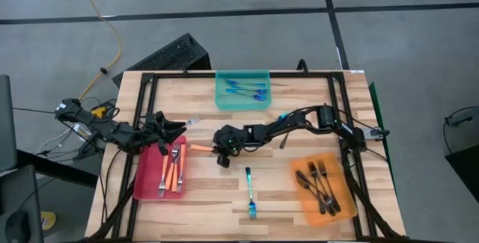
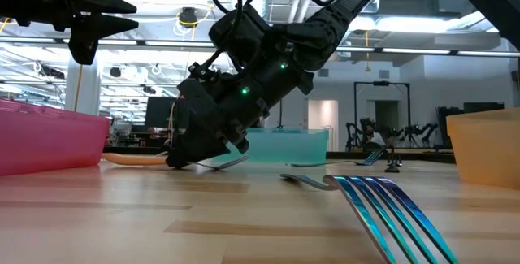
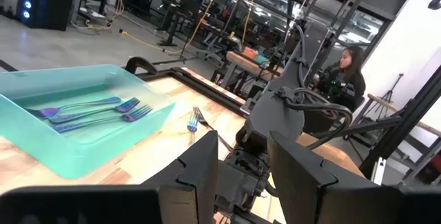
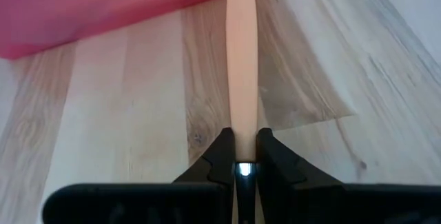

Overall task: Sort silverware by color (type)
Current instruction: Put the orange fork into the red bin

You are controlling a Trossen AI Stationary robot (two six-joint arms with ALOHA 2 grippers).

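Right gripper (image 1: 222, 152): down at the table near the flat red plastic tray (image 1: 144, 185); fingers (image 4: 219, 156) pinched on the neck of an orange-handled fork (image 4: 242, 65).
Orange-handled fork: lies flat on the pale wooden table (image 1: 209, 202); handle end points at the red tray and stops just short of its wall. Probably bound for that tray.
Red tray: already holds several orange-handled forks (image 1: 173, 170), so colour matches tray.
Right arm pose: reaches from the table's right side, wrist tilted steeply down toward the red tray.
Left gripper (image 1: 171, 127): hangs above the red tray's far corner; fingers (image 3: 200, 165) stand apart, holding nothing. Seems to be waiting.
Blue-teal fork (image 1: 251, 194): alone on bare wood, well away from the red tray, unsorted.
Teal tray (image 1: 241, 99): across the table from the red tray; holds blue forks (image 1: 247, 88).
Orange tray (image 1: 301, 194): on the side opposite the red tray; holds dark metal forks (image 1: 320, 185).
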